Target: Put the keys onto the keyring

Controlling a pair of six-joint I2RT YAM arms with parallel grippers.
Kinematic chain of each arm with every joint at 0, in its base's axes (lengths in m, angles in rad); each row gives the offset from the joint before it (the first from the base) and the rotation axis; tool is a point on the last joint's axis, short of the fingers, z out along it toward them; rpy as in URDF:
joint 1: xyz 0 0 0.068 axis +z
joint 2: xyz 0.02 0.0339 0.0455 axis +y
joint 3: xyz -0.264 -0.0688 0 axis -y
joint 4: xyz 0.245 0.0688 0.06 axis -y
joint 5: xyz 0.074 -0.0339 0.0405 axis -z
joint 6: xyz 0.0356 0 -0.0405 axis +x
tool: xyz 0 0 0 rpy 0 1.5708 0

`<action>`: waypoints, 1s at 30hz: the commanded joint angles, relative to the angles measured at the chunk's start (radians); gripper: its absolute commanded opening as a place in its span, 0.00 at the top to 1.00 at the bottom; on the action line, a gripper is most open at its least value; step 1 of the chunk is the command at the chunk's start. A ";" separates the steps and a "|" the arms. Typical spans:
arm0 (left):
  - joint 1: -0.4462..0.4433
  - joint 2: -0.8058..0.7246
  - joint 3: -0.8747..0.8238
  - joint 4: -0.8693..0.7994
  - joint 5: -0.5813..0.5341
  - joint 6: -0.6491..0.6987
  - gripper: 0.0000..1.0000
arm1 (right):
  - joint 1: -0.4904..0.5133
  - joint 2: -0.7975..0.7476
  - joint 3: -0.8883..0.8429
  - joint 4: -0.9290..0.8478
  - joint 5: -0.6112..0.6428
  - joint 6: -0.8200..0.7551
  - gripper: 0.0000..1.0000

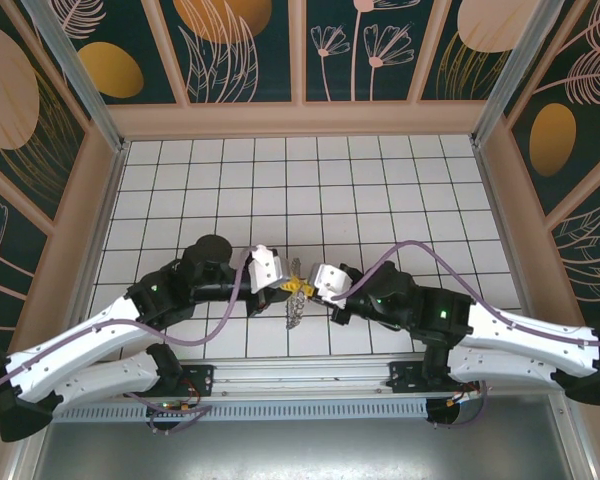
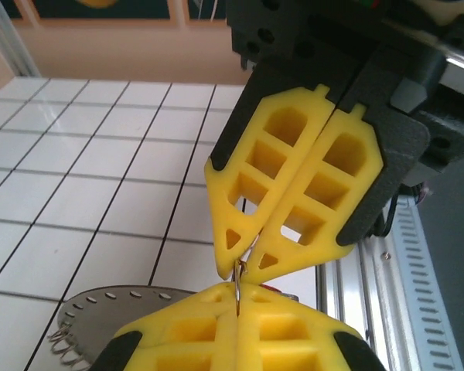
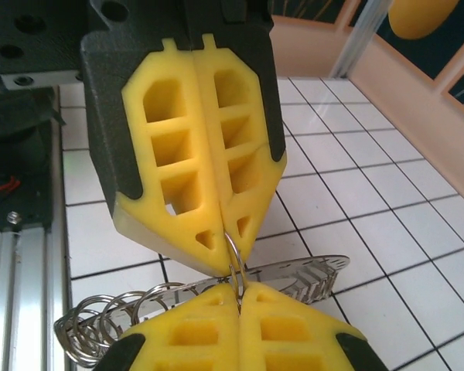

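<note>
Keyring under two closed grippers, near the table's front edge.
The grey toothed keyring [image 3: 301,272] hangs steeply tilted just under the meeting fingertips, with small wire coils [image 3: 89,328] at one end, above the white tiled table [image 1: 380,200]. The keyring does not touch the tiles. A thin wire loop [image 3: 233,251] rises from it between the yellow tips. The left gripper [image 3: 230,269] and the right gripper [image 3: 238,292] are both fully closed, tip to tip, each nipping that loop.
</note>
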 commanded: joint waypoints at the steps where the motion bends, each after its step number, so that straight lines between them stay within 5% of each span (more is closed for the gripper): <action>1: -0.012 -0.052 -0.036 0.213 0.136 -0.081 1.00 | -0.002 -0.043 -0.027 0.051 -0.025 0.006 0.91; 10: -0.013 -0.077 -0.126 0.447 0.236 -0.181 1.00 | 0.011 -0.111 -0.075 0.118 -0.088 0.010 0.87; 15: -0.013 -0.077 -0.150 0.493 0.249 -0.207 1.00 | 0.015 -0.124 -0.086 0.132 -0.093 0.003 0.95; 22: -0.014 -0.031 -0.041 0.177 0.121 -0.095 1.00 | 0.016 -0.133 -0.081 0.115 -0.010 0.000 1.00; 30: -0.013 0.038 0.113 -0.117 -0.017 0.023 0.79 | 0.016 -0.024 -0.007 0.011 0.079 -0.003 1.00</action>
